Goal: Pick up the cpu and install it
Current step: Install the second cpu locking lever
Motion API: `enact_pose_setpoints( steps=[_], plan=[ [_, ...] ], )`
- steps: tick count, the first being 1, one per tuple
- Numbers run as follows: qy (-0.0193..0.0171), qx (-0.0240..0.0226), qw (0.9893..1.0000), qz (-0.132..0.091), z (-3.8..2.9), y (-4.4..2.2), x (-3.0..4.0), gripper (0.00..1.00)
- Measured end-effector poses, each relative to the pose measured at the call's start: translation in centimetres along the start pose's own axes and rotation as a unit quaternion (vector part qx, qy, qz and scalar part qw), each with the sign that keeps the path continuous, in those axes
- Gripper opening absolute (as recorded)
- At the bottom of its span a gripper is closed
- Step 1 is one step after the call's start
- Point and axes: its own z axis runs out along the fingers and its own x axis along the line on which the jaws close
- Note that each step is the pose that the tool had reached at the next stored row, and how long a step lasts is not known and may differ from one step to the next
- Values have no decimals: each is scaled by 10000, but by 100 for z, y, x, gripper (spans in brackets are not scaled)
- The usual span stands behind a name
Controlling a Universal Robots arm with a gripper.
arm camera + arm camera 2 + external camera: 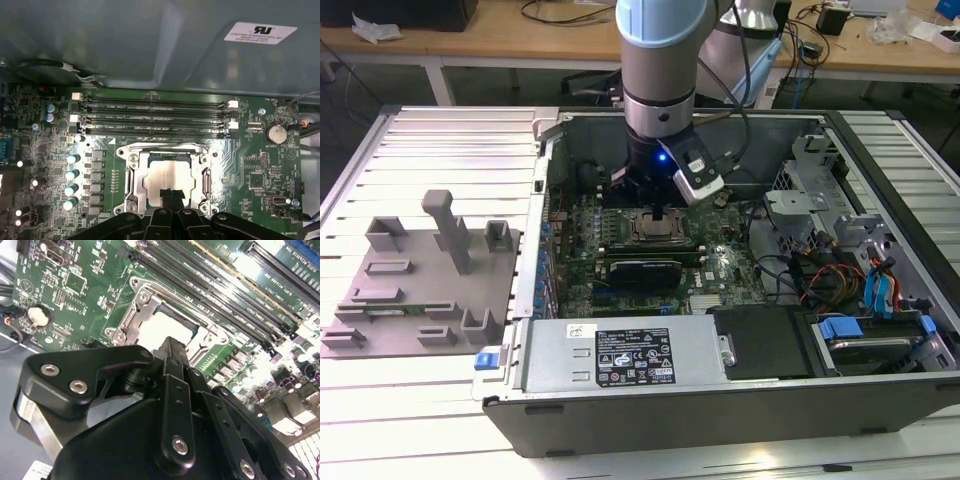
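Fingers [170, 196] look pinched together just above the cpu [167, 176] lying in the socket [131, 175]; any lift should stay straight and level.

gripper [658, 212] over socket [658, 228], cpu perhaps seated

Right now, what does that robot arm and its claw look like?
The arm is a thick silvery-grey tube with a pale blue cap at its joint and black cables beside it. A small blue light glows near the wrist. The gripper is matte black metal: angular linked bars joined by shiny silver screws.
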Motion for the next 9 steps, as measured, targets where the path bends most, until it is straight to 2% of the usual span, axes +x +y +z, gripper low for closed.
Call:
enact_pose_setpoints(
  steps=[3,9],
  plan=[
    [0,5,10000,0,-52,11,-6,11],
    [0,6,10000,0,-52,11,-8,11]
  ],
)
